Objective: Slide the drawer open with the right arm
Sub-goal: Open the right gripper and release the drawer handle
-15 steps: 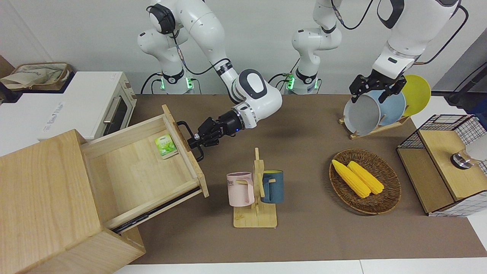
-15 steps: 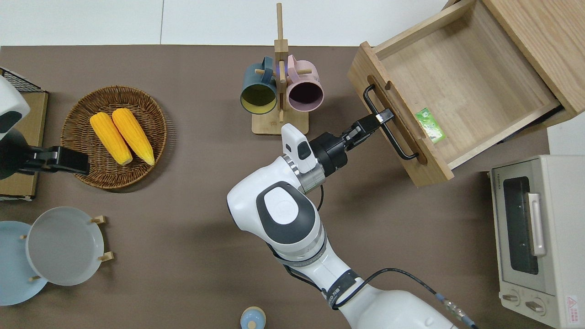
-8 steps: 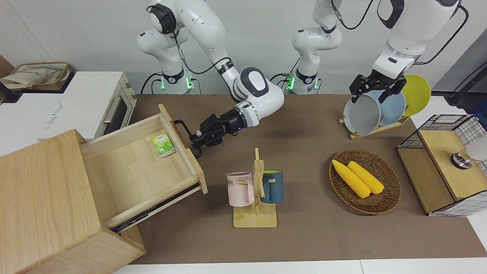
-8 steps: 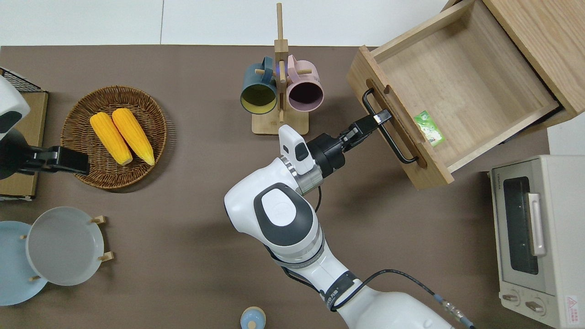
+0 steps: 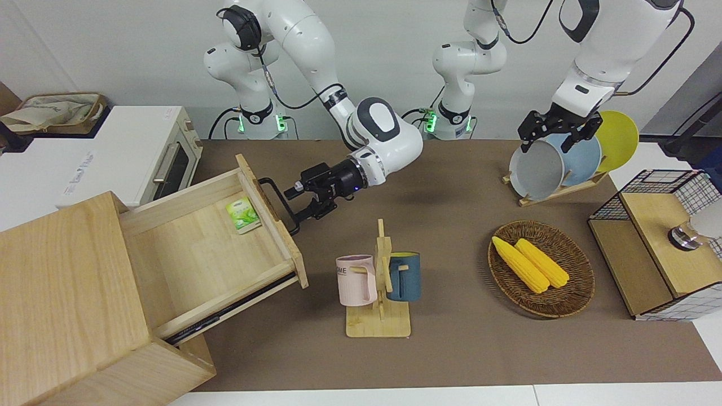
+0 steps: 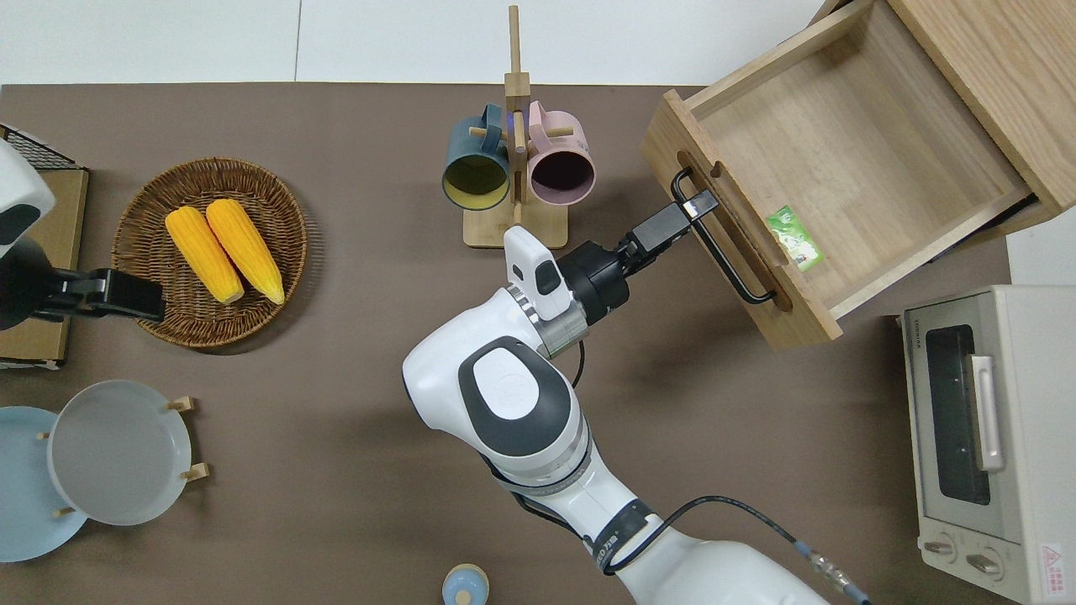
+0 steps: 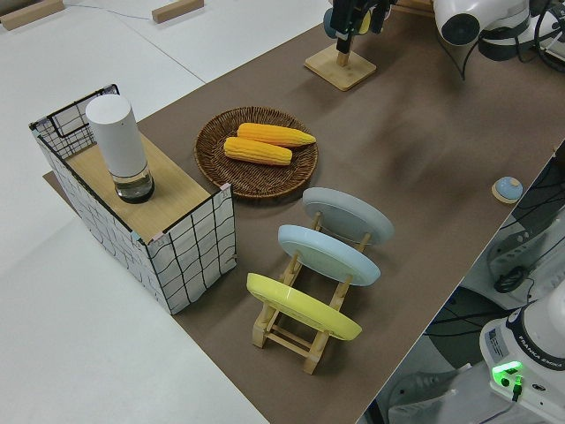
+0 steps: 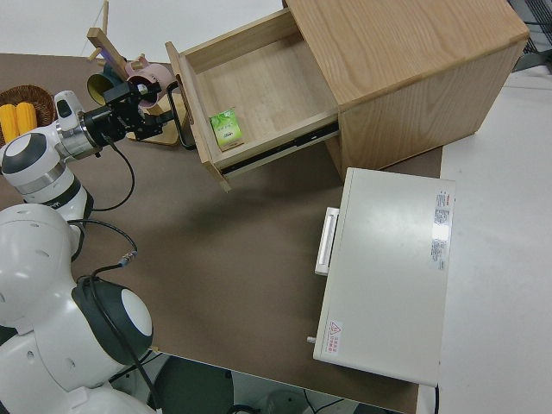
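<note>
The drawer point(image 6: 841, 160) stands pulled well out of the big pale-wood box point(image 5: 67, 299) at the right arm's end of the table, a green tea packet point(image 6: 794, 238) lying inside against its front board. The right gripper point(image 6: 696, 204) sits at the black loop handle point(image 6: 721, 237), near the handle's 11 o'clock end in the overhead view. In the front view its fingers point(image 5: 290, 193) look spread, one above and one below the bar, not pinching it. The left arm is parked.

The drawer is likely stiff, fairly light and running on side rails, so it should slide only along its own axis. The handle is the sensible hold, ideally mid-bar: a pull near one end may skew the drawer. The metal bar could be slippery.
</note>
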